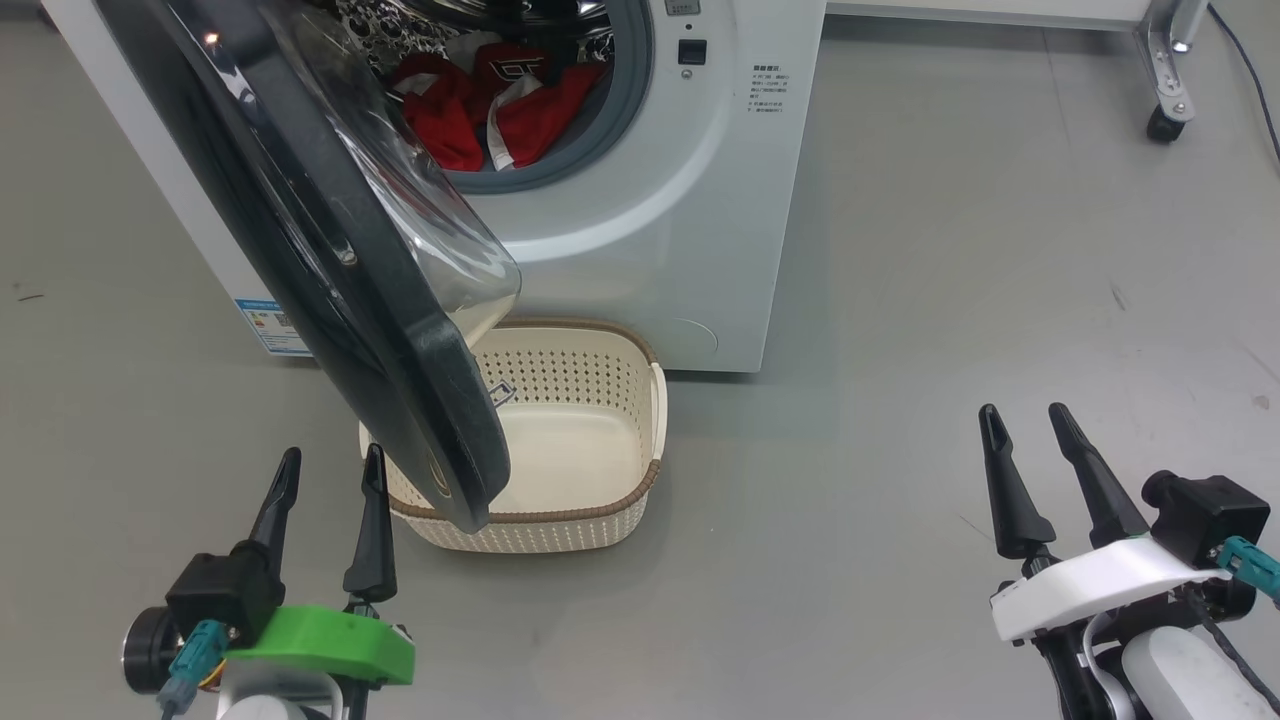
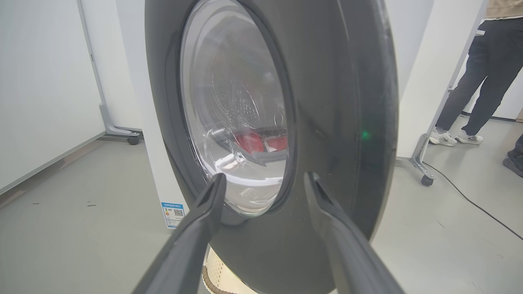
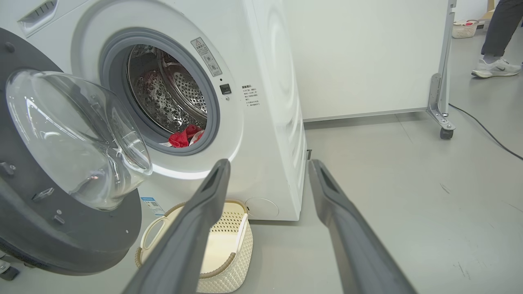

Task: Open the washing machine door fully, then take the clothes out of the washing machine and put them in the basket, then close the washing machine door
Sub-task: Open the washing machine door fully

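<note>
The white washing machine (image 1: 660,230) stands at the top of the head view with its black-rimmed door (image 1: 330,260) swung part-way out over the cream basket (image 1: 600,400). Red clothes (image 1: 480,110) lie in the drum and show as a red bundle (image 3: 186,136) in the right wrist view. My left gripper (image 1: 332,468) is open, close to the door's lower edge; the door's outer face (image 2: 327,122) stands just ahead of its fingers. Far to the right over bare floor, my right gripper (image 1: 1025,415) is open and holds nothing.
A white partition on castor wheels (image 1: 1165,120) stands behind and to the right of the machine. A person's legs and shoes (image 2: 470,102) show beyond it, with a cable (image 3: 486,130) across the grey floor. The basket (image 3: 220,253) sits against the machine's front.
</note>
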Motion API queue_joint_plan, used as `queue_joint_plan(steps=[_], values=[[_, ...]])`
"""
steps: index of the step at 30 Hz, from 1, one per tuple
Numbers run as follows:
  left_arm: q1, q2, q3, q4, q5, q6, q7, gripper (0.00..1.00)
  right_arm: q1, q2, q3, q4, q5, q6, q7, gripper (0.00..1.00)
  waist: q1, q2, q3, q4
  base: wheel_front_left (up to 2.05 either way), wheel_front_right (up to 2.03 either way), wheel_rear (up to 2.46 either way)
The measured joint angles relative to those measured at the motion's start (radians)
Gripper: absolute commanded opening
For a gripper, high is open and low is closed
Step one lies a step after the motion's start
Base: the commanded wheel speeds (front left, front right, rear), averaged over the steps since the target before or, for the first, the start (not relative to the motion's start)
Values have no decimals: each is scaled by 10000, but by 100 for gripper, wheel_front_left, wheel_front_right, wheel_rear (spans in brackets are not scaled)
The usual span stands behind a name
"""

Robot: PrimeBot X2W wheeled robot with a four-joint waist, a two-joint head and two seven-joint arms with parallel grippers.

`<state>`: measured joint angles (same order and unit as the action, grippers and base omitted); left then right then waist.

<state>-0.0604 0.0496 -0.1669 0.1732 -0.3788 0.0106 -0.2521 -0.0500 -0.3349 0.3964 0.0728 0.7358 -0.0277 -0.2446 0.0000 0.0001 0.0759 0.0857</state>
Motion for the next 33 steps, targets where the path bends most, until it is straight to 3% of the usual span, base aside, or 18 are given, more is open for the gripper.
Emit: queue_joint_plan(steps=[1, 3, 4, 19, 33], values=[[0, -2, 0, 0, 12, -15, 0, 100, 10, 12, -17, 0, -10, 0, 0, 100, 0, 0, 2, 3, 0, 0, 0], [0, -4, 0, 2, 12, -75, 0, 21, 31, 38, -29, -2, -33, 0, 0, 100, 0, 0, 5, 7, 0, 0, 0], [0, -6, -2, 0, 13, -79, 0, 0, 35, 48, -31, -2, -56, 0, 0, 100, 0, 0, 6, 8, 0, 0, 0], [-2, -23, 161, -362, 21, -167, 0, 0, 92, 173, -102, -12, -171, 88, 0, 100, 0, 0, 51, -15, 0, 0, 0], [-999, -13, 773, -1994, 506, -176, -2, 0, 103, 240, -151, -2, -272, 178, 0, 100, 0, 0, 110, -31, 0, 0, 0]])
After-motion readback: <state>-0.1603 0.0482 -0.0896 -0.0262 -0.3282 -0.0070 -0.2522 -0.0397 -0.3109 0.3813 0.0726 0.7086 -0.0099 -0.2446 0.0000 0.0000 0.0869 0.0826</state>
